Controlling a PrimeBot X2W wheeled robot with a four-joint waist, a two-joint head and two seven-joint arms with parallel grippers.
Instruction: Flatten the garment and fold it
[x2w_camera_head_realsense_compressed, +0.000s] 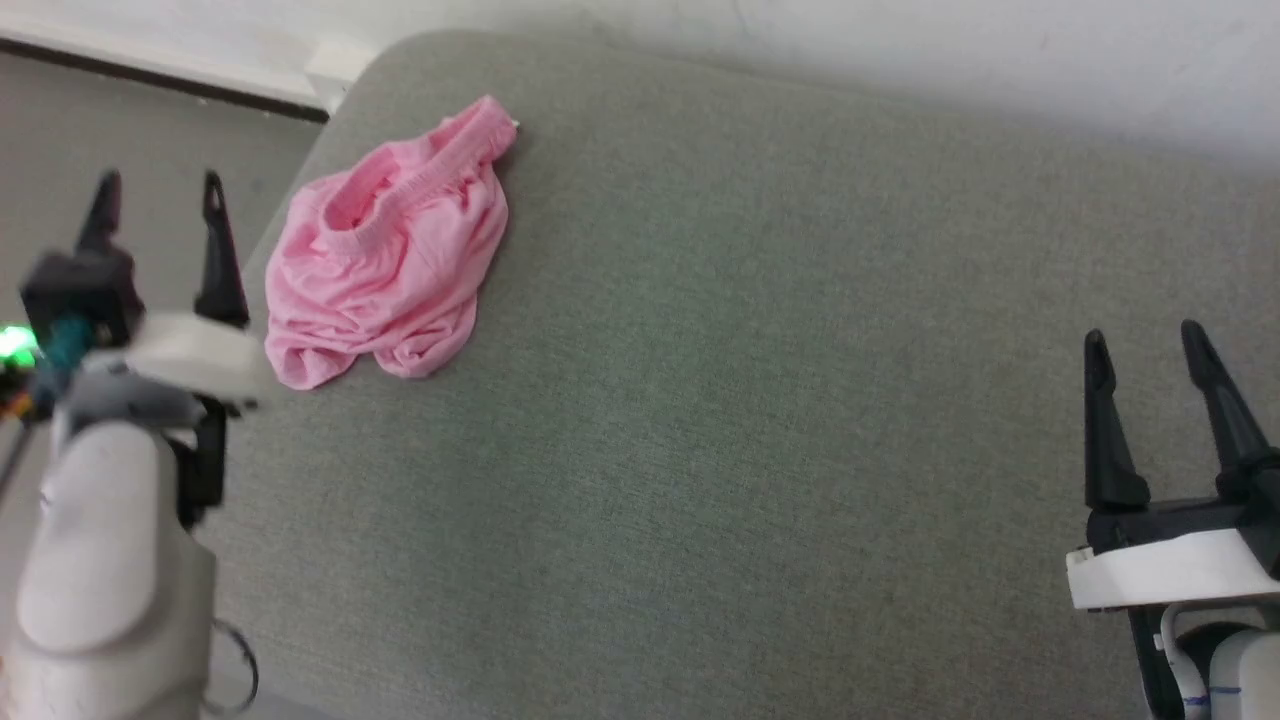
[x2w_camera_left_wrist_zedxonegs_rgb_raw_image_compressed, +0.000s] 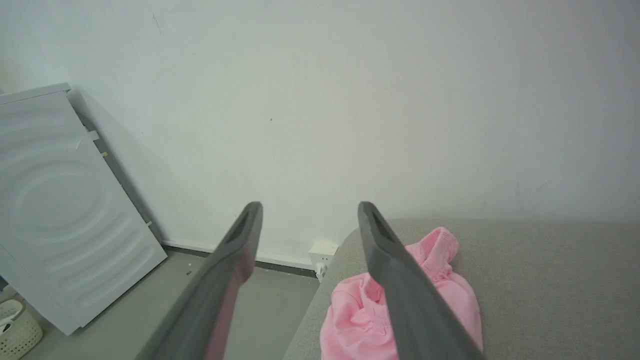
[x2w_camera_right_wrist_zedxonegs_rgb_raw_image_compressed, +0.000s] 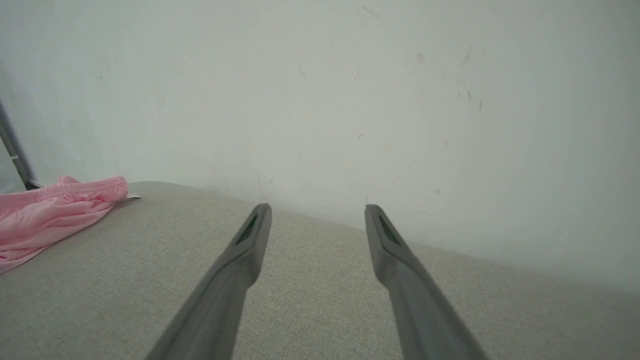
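Garment is seen crumpled in a heap at the far-left corner of the grey fabric-covered desk, close to the left edge. The gathered waistband is turned up and toward the far side, and the legs are bunched toward the near side. A small white label is seen at the far end of the waistband. Nothing is folded or flattened yet.

Left gripper: jaws apart, nothing held. It is placed just off the desk's left edge, beside the garment and not touching it. In the left wrist view the gripper is pointed at the wall, with the garment partly covered by the right-hand finger.

Right gripper: jaws apart, nothing held. It is placed at the near right over bare desk, well apart from the garment. In the right wrist view the gripper is seen above the cloth surface, with the garment at that view's far left.

A white ribbed appliance and a pale basket are seen on the floor left of the desk.
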